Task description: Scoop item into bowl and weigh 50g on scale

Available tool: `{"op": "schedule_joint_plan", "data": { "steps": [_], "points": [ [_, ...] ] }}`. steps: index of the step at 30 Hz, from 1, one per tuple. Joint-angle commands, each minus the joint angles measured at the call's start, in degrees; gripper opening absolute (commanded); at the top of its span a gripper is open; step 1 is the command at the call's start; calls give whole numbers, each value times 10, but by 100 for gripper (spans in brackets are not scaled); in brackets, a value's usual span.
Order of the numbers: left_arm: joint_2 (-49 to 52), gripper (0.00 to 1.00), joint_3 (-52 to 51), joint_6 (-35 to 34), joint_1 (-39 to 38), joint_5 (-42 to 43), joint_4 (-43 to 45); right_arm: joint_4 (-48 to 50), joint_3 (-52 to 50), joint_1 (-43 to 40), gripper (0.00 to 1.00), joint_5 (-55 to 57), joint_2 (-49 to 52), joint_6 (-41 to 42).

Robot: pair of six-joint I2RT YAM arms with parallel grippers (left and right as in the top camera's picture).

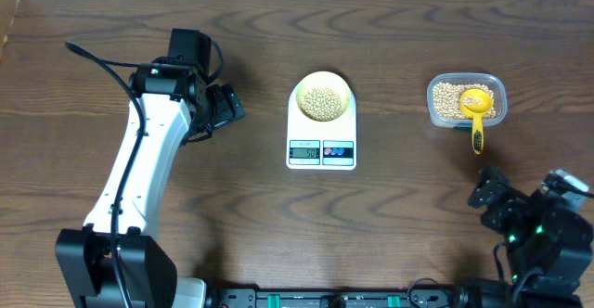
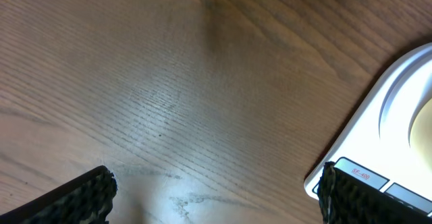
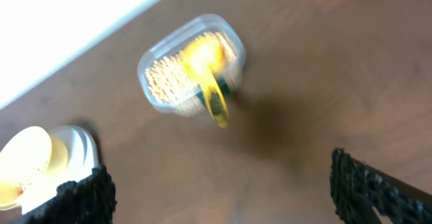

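Observation:
The pale yellow bowl [image 1: 322,98] sits on the white scale [image 1: 321,150] at the table's middle and holds a heap of tan beans [image 1: 322,102]. More beans fill a clear tub [image 1: 441,113] at the right, with the bright yellow scoop [image 1: 475,104] resting in it, handle over the front rim. My left gripper [image 1: 227,106] is open and empty, left of the scale; the left wrist view shows the scale's corner [image 2: 378,136]. My right gripper [image 1: 489,192] is open and empty, near the front right, below the tub. The right wrist view shows tub [image 3: 162,62], scoop [image 3: 210,82] and bowl [image 3: 27,160].
The wooden table [image 1: 399,215] spreads around the scale. The arm bases and a black rail stand along the front edge [image 1: 306,299]. A pale strip lies beyond the table's far edge [image 3: 67,15].

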Motion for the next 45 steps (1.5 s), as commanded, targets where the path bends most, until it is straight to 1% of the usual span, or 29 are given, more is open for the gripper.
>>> {"op": "schedule_joint_plan", "data": {
  "steps": [1, 7, 11, 15, 24, 34, 45],
  "points": [
    [1, 98, 4, -5, 2, -7, -1, 82, -76, 28, 99, 5, -50, -71],
    [1, 98, 4, -5, 2, -7, -1, 219, -163, 73, 99, 5, -92, -150],
    [1, 98, 4, -5, 2, -7, -1, 296, -209, 81, 99, 5, -107, -186],
    [1, 98, 4, -5, 2, -7, -1, 336, -239, 81, 99, 5, -123, -203],
    [1, 98, 4, -5, 2, -7, -1, 408, -311, 81, 99, 5, -188, -203],
    [1, 98, 4, -5, 2, -7, -1, 423, -334, 96, 99, 7, -189, -218],
    [1, 98, 4, -5, 2, -7, -1, 412, -335, 96, 99, 4, -189, -223]
  ]
}}
